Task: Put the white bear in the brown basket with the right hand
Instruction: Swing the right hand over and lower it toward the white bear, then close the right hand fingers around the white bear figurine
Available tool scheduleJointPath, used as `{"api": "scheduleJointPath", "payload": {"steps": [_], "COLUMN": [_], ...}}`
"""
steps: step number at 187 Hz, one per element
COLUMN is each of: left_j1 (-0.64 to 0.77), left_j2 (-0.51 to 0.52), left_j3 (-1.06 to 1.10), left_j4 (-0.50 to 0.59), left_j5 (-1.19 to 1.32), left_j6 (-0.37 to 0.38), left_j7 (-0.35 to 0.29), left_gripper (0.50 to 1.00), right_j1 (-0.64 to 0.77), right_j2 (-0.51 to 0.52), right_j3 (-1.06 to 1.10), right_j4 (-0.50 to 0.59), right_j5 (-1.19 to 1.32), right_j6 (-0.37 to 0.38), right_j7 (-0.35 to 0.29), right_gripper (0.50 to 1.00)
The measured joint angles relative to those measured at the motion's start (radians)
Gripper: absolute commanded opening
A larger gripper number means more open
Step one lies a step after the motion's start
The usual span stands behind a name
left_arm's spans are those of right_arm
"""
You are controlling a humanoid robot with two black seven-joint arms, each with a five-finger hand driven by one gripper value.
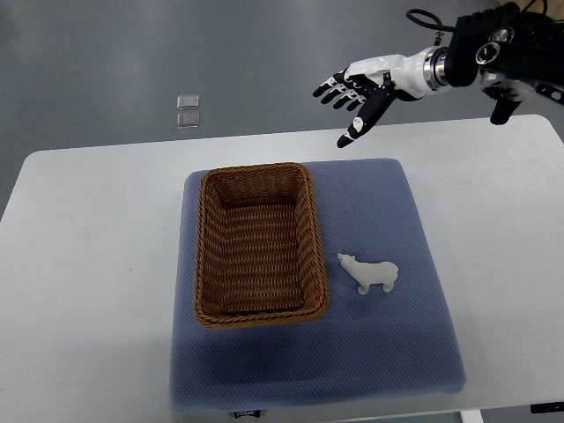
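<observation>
Zero contact yet: right hand (357, 91) fingers spread, well above white bear (370, 274) beside brown basket (257, 245); needs descent and grasp.

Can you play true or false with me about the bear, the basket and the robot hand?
1. The white bear is inside the brown basket. False: it stands on the blue mat, just right of the basket.
2. The basket has nothing in it. True.
3. The right hand is holding the bear. False: its fingers are spread and empty, up near the table's far edge, well away from the bear.
4. The basket sits on the blue mat. True.
5. Two robot hands are showing. False: only the right hand is in view.
</observation>
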Motion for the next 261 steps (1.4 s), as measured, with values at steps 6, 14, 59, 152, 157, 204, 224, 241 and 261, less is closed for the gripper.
{"api": "scheduleJointPath", "payload": {"steps": [6, 14, 59, 152, 157, 204, 224, 241, 261], "left_j1": [-0.001, -0.002, -0.003, -0.002, -0.003, -0.002, -0.002, -0.002, -0.002], "left_j2": [0.0, 0.0, 0.0, 0.0, 0.0, 0.0, 0.0, 0.0, 0.0], "left_j3": [0.0, 0.0, 0.0, -0.001, -0.001, -0.001, -0.001, -0.001, 0.0], "left_j4": [-0.001, -0.003, 0.002, 0.0, 0.0, 0.004, 0.004, 0.005, 0.005], "left_j5": [0.0, 0.0, -0.001, -0.002, -0.002, -0.002, -0.002, -0.002, -0.002], "left_j6": [0.0, 0.0, 0.0, 0.0, 0.0, 0.0, 0.0, 0.0, 0.0], "left_j7": [0.0, 0.0, 0.0, 0.0, 0.0, 0.0, 0.0, 0.0, 0.0], "left_gripper": [1.0, 1.0, 1.0, 1.0, 1.0, 1.0, 1.0, 1.0, 1.0], "right_j1": [0.017, 0.037, 0.061, -0.014, -0.023, -0.131, -0.166, -0.197, -0.244], "right_j2": [0.0, 0.001, -0.029, -0.196, -0.201, -0.217, -0.226, -0.236, -0.248], "right_j3": [-0.015, -0.032, -0.08, -0.095, -0.095, -0.096, -0.096, -0.095, -0.093], "right_j4": [0.016, 0.042, 0.16, 0.439, 0.445, 0.504, 0.534, 0.556, 0.57], "right_j5": [0.002, 0.007, 0.098, 0.104, 0.102, 0.032, 0.012, -0.024, -0.104], "right_j6": [0.012, 0.024, 0.033, -0.154, -0.167, -0.327, -0.384, -0.435, -0.469], "right_j7": [-0.003, -0.005, -0.04, -0.034, -0.034, -0.019, 0.014, 0.048, 0.067], "right_gripper": [0.924, 0.924, 0.924, 0.923, 0.924, 0.921, 0.919, 0.919, 0.919]}}
